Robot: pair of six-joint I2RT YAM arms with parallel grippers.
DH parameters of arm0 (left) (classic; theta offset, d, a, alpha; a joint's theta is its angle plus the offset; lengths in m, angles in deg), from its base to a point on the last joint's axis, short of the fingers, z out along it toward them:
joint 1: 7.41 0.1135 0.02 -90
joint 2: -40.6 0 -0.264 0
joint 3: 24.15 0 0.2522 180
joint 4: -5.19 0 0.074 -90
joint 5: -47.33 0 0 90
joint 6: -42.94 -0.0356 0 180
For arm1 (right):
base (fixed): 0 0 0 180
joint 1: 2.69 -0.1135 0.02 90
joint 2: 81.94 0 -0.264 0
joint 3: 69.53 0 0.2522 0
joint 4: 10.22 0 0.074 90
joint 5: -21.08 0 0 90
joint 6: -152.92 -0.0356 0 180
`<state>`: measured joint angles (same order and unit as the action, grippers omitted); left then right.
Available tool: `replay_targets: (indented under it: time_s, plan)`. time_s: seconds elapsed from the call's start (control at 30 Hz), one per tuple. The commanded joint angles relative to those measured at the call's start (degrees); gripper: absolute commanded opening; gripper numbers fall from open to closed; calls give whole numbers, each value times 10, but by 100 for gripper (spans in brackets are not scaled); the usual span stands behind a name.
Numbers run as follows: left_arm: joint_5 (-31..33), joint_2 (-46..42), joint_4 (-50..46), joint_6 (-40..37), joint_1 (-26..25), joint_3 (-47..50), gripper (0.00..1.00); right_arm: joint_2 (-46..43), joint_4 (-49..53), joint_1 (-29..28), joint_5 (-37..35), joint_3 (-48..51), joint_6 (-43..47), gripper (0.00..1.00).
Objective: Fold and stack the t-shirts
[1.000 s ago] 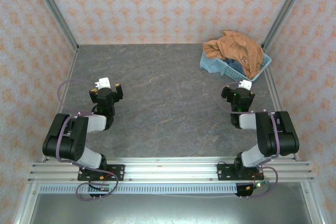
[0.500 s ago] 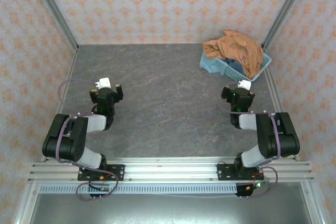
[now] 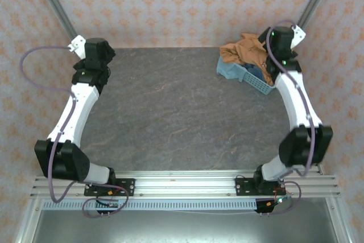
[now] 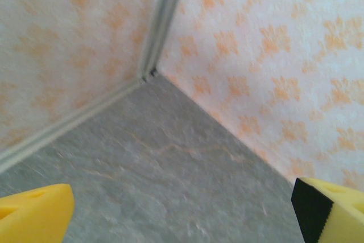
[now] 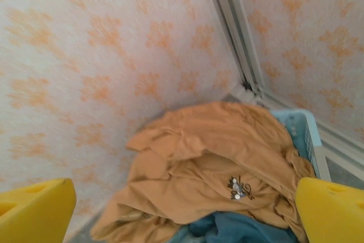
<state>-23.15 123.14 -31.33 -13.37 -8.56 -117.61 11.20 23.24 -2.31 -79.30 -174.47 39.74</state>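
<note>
Nearest to us, the grey surface (image 3: 182, 112) lies bare between the two arms, with no shirt laid out on it, so we judge the folding not yet begun. Both arms stretch towards the far wall. The left claw (image 4: 182, 211) is in the far left corner, its yellow fingers (image 4: 34, 211) spread wide with nothing between them, looking at bare surface and patterned wall. The right claw (image 5: 183, 209) is just as wide open and empty, and it hangs over the far right corner. There the t-shirts (image 3: 250, 52) sit heaped in a light blue basket (image 3: 257, 82). From the right wrist, the orange-tan shirt (image 5: 210, 157) lies ahead of and below the claw, framed between its fingers, with its small emblem (image 5: 240, 188) facing up and blue cloth (image 5: 227, 229) showing under its near edge. The heap is crumpled, so we cannot give it a long axis; the basket sits at a slant to the walls. The right arm is by far the nearer one, and the left is well apart, across the whole surface. We expect the first pick to be a descent by the right claw onto the orange-tan shirt.
</note>
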Motion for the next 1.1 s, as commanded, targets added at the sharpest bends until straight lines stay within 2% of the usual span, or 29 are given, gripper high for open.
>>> replay_targets:
  time_s: [0.0,0.13,0.23,0.37,0.47,0.63,0.73,0.8,0.87,1.07]
  plan:
    - [-162,39,-103,25,-31,-15,100,117,199,24,57,-94,3,99]
    - [-250,63,-92,21,-70,-47,96,209,221,62,119,-195,-7,100]
    - [-275,63,-85,21,-101,-50,95,274,228,78,155,-264,-12,99]
    - [-291,54,-81,35,-117,-41,95,376,263,92,199,-386,-18,100]
    - [-296,47,-84,35,-120,-37,93,444,292,99,207,-472,-24,94]
    - [-292,34,-103,27,-121,-35,90,508,298,105,223,-554,-35,73]
    - [-290,27,-108,24,-120,-32,87,503,281,105,239,-560,-40,45]
    - [-287,24,-111,23,-121,-28,84,481,269,102,241,-554,-42,17]
    - [-283,23,-111,22,-120,-24,81,447,256,94,225,-543,-33,0]
    - [-268,29,-107,22,-121,-12,76,299,195,59,177,-493,0,0]
